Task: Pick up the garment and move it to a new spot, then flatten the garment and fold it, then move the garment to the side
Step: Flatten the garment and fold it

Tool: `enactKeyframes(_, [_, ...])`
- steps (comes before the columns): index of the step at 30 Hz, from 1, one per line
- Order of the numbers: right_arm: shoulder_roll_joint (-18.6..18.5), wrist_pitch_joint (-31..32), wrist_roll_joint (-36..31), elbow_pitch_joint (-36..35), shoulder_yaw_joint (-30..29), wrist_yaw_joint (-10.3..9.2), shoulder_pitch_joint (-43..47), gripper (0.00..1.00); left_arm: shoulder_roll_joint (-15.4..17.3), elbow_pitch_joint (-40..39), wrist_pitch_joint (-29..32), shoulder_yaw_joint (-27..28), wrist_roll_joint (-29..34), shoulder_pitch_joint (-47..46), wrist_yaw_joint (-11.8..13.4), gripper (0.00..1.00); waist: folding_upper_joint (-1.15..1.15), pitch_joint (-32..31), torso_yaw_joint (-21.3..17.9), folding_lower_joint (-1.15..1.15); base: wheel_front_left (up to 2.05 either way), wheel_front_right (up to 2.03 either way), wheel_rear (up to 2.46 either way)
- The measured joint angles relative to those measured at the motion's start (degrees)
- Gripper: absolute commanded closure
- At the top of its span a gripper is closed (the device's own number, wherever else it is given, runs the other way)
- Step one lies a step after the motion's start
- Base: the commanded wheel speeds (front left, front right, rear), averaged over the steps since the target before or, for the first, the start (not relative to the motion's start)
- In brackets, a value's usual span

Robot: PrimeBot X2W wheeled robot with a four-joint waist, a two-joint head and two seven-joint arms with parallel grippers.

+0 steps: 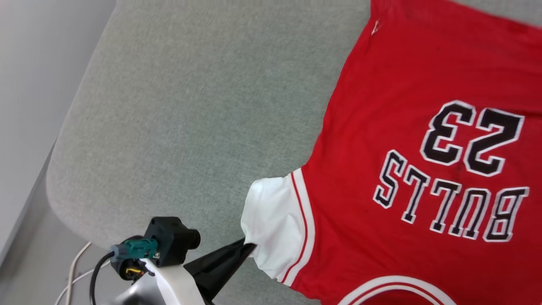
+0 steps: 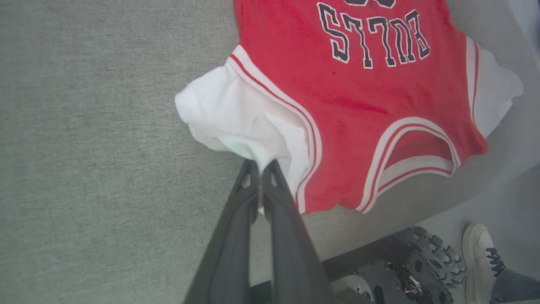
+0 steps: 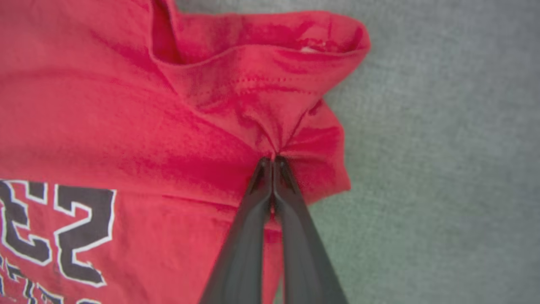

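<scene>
The garment (image 1: pixel 381 127), a red jersey shirt, lies spread front-up on a grey padded surface (image 1: pixel 190 106). It takes up the head view from 12 o'clock round to 5 o'clock, and the bare padding lies from 8 to 11 o'clock. Its black, white-edged "BULLS 23" print (image 1: pixel 457 178) reads upside down at 3 to 4 o'clock, and the striped neckline (image 1: pixel 394 288) sits at 5 o'clock on the bottom edge. A white sleeve (image 1: pixel 271 212) with red-and-white trim juts from the shirt's side towards 6 o'clock. There the left gripper (image 1: pixel 250 245) comes up from 7 o'clock, its two dark fingers pressed close together on the sleeve's outer edge, with white cloth pinched between the tips. In the left wrist view the sleeve bunches just above those tips at the centre. A treaded wheel (image 2: pixel 434 253) of the robot's base and a person's white shoe (image 2: pixel 479 249) show on the floor at 4 to 5 o'clock. In the right wrist view the right gripper (image 3: pixel 273 159) rises from 6 o'clock to the centre, fingers clamped together on a gathered pucker of red fabric near a hemmed corner. The folded hem stands up at 12 to 1 o'clock, part of the "23" lies at 8 o'clock, and grey padding is at 3 o'clock.
</scene>
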Motion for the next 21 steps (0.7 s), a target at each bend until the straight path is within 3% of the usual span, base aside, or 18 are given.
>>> enactKeyframes(12, [0.8,-4.1,9.2,-3.6,2.4,0.0,18.2,1.0,1.3,4.9,-0.8,1.6,-0.8,4.1,3.2,1.0,0.0,-11.7,-8.7,-0.01,0.0,0.0,0.0])
enactKeyframes(21, [4.6,-6.0,15.2,-13.1,0.7,0.0,32.2,1.0,0.9,6.8,-4.0,3.6,-0.7,7.8,6.7,1.0,0.0,-18.9,-15.7,-0.02,0.0,0.0,0.0])
